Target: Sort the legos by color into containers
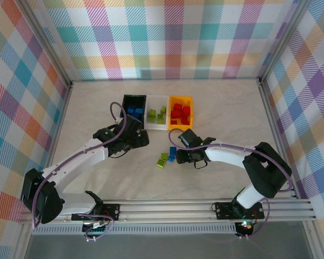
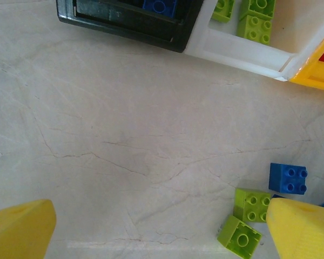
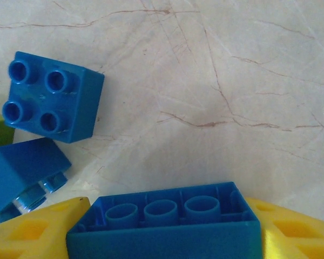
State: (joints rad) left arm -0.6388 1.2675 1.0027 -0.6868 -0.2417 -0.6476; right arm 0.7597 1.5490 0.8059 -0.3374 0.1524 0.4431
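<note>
As right pincer (image 3: 167,234) clamps blue lego (image 3: 162,213) (hollow showing), table (image 3: 232,65) lies beyond

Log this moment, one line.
right tool: shut on long blue brick | left tool: open, empty | loose: two lime bricks, two blue bricks | black bin: blue inside
</note>
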